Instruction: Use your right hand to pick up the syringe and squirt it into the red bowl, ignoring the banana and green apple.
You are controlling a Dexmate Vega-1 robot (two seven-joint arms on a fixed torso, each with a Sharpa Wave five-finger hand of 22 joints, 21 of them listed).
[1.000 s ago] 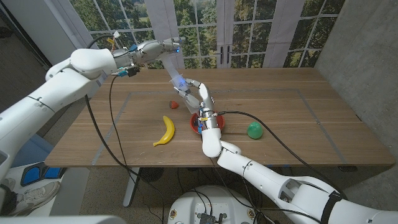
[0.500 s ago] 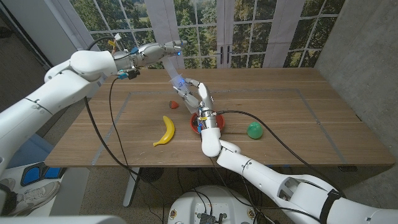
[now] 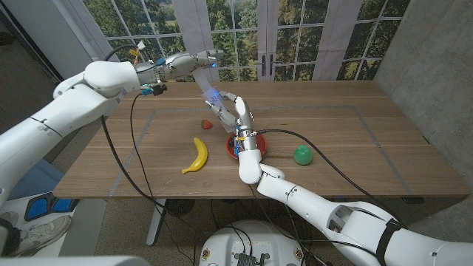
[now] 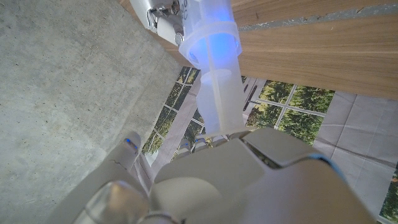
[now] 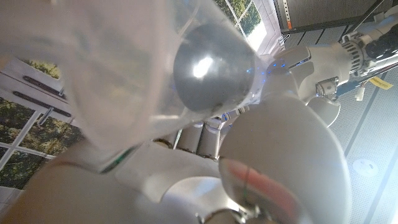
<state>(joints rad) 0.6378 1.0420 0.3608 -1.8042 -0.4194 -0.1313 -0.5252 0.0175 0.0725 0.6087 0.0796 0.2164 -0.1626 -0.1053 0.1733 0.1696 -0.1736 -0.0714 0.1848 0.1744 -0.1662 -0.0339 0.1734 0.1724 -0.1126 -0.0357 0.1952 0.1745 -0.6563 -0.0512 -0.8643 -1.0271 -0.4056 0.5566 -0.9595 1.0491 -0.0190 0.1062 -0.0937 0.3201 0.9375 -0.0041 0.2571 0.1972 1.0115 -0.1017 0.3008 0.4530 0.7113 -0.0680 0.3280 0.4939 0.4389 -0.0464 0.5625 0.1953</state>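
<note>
Only the right hand is gripping the translucent syringe (image 3: pixel 209 89) above the table (image 3: pixel 355 140): the right hand (image 3: pixel 235 112) is wrapping its lower barrel, just above the red bowl (image 3: pixel 258 143), while the left hand (image 3: pixel 196 60) is open beside the far upper end. Left of the bowl the banana (image 3: pixel 196 155) is lying; the green apple (image 3: pixel 301 154) is sitting to its right.

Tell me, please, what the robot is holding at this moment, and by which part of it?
The syringe, a large translucent one, is held by the right hand only: the right hand grips its lower barrel end above the red bowl, and the left hand is open beside its upper plunger end.
</note>
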